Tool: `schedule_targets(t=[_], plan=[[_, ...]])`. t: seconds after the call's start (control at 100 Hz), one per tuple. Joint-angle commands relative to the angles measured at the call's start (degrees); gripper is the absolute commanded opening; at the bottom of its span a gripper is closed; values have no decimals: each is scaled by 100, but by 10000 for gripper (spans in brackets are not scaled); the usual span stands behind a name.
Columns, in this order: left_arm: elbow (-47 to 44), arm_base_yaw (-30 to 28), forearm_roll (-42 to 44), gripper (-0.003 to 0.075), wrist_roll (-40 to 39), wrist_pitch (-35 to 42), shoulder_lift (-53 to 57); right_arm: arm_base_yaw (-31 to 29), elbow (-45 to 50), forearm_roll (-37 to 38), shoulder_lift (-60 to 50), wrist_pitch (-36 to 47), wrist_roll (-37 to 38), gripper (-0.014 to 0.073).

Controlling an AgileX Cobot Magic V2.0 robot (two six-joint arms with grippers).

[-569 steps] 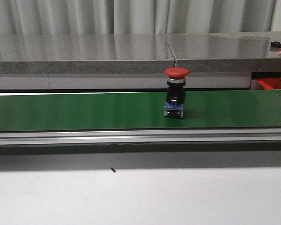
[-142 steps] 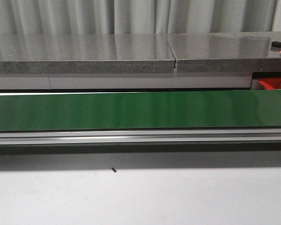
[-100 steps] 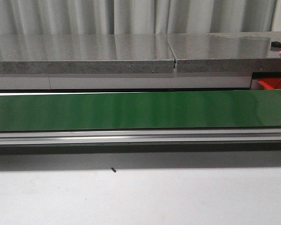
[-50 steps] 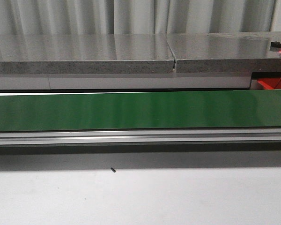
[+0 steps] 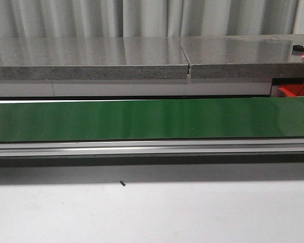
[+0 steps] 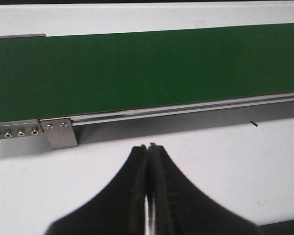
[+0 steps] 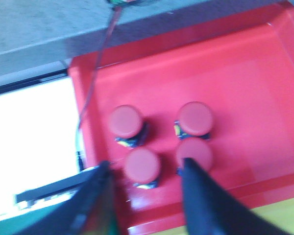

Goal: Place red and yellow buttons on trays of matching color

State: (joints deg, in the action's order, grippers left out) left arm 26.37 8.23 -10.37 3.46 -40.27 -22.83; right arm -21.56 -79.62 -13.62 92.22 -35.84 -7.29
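Sorting station with the green belt [image 5: 152, 119] as landmark. In the front view the belt carries no button across its visible length, and neither arm appears there. Left end effector [image 6: 148, 156]: fingers pressed together, holding nothing, poised above the white worktop [image 6: 235, 161] just on the near side of the belt's metal rail [image 6: 186, 110]; judged a waiting posture, kept close to the belt so that an arriving button can be reached quickly. Right end effector [image 7: 144, 196]: fingers spread apart and empty, hanging over the red tray [image 7: 245, 73], which stands past the belt's right end, its corner just visible in the front view. Four red buttons [image 7: 161, 139] stand upright, caps upward, in a two-by-two cluster in the tray, near one another; whether neighbours touch cannot be told through the blur. The spread fingers straddle the near left button, a pose consistent with a release, though this is a judgement only. The buttons rest on the tray of matching colour, as the task requires. A yellow strip [image 7: 264, 223] beside the red tray may be the yellow tray's edge; no yellow button is visible.
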Motion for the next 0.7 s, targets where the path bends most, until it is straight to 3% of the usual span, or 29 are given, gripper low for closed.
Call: schedule_targets(t=[0.0, 0.11, 0.37, 0.69], plan=[[169, 55, -60, -20, -58, 355, -34, 229, 63, -33, -602, 216, -27, 63], [169, 55, -60, -20, -58, 355, -34, 551, 338, -39, -981, 185, -27, -100], [169, 55, -60, -20, -58, 355, -34, 1236, 1163, -21, -1995, 59, -27, -92], [169, 55, -60, -20, -58, 355, -34, 1377, 2189, -16, -3302, -150, -68, -92]])
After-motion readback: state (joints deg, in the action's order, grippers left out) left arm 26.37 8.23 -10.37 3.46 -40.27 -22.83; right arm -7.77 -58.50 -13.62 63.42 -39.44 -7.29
